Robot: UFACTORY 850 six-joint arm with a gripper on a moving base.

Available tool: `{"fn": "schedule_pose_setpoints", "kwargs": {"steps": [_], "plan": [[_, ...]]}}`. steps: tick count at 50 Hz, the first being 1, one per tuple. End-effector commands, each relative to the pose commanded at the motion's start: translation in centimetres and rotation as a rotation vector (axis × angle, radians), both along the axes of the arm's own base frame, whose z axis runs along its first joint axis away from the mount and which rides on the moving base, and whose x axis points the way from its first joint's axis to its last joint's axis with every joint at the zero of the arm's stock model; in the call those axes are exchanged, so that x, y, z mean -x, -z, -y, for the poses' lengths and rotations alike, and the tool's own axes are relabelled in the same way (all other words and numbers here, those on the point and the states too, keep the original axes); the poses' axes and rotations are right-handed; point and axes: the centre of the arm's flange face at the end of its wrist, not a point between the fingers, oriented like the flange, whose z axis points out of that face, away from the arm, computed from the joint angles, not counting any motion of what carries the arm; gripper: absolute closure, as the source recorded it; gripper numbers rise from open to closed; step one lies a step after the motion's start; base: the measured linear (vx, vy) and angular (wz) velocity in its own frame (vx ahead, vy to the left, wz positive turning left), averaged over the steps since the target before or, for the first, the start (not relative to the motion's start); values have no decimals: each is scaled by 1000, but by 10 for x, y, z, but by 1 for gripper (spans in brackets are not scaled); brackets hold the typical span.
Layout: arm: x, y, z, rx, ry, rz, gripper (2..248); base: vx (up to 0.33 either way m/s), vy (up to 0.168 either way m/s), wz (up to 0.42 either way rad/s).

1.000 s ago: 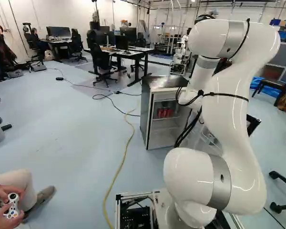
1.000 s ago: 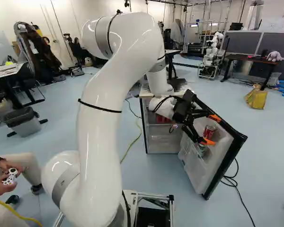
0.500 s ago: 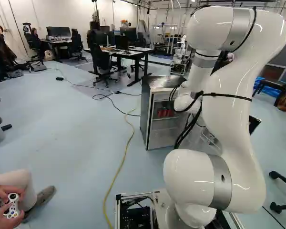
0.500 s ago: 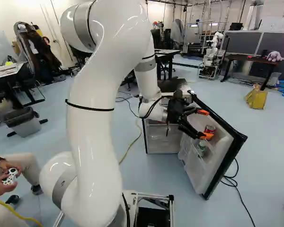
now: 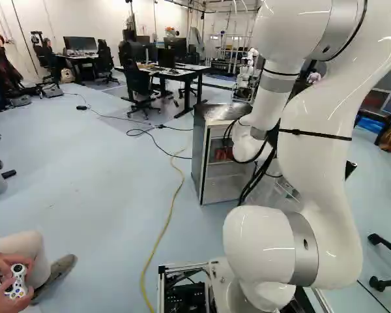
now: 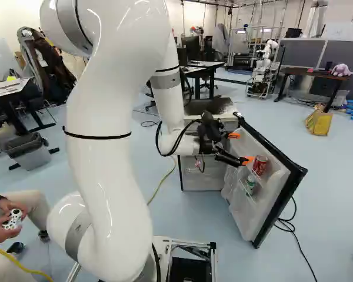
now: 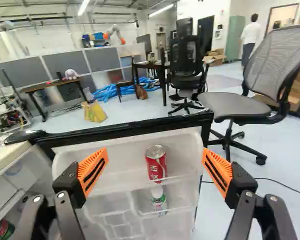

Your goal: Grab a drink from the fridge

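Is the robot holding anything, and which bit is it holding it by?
Nothing is held. The gripper is open, and the red can stands in the fridge door, untouched.

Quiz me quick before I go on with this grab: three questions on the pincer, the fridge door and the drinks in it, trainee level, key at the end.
1. True or false: the pincer has its fingers apart, with neither pad on the red soda can.

2. Where is the green-and-white bottle?
a) on the same shelf as the can
b) in the door bin below the can
c) on the floor

3. Fill in: the fridge door stands ____.

Key: 1 true; 2 b; 3 open.
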Motion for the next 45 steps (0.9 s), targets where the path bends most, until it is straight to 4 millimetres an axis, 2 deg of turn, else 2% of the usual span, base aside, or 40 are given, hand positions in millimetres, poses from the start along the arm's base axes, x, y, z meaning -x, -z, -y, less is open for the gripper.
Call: {"fn": "schedule_pose_setpoints", "kwargs": {"steps": [45], "plan": [[-28,7,-26,-58,-485,-86,3,0,0,0]]}}
